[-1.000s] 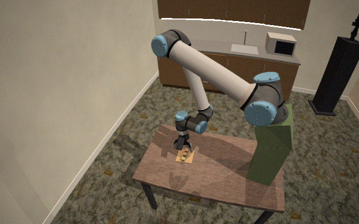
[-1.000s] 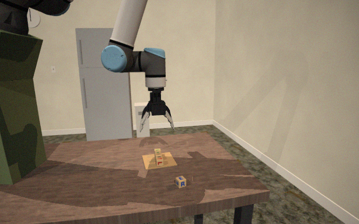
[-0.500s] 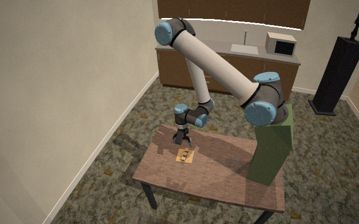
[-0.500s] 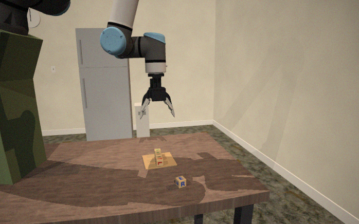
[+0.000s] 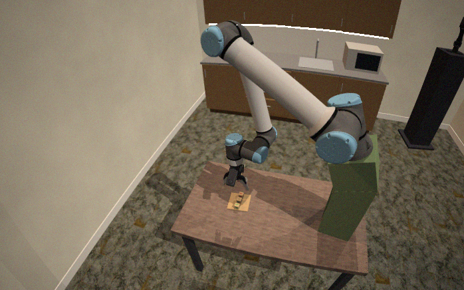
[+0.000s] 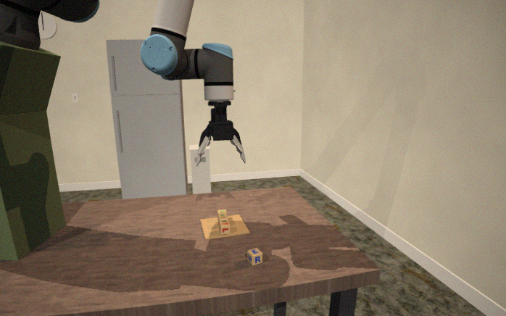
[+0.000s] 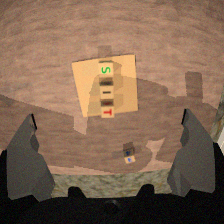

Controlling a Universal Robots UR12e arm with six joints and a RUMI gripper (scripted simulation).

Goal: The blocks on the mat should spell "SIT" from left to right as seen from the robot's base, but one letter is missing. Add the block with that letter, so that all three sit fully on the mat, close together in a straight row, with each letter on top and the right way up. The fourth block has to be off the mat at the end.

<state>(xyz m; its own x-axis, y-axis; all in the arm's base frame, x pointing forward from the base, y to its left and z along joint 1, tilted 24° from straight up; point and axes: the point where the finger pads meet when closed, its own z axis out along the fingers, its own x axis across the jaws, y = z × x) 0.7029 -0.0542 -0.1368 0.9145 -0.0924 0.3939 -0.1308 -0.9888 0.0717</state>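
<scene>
While the gripper [image 6: 220, 155] hangs spread wide and empty, the S, I, T blocks [image 7: 106, 91] line the mat [image 7: 80, 90] well below it.

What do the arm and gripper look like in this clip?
The arm has cream-white tube links, dark grey joint housings and light blue round caps. It stands on a green pedestal. The gripper is black, with two grey tapered fingers. No cables or markings show.
</scene>
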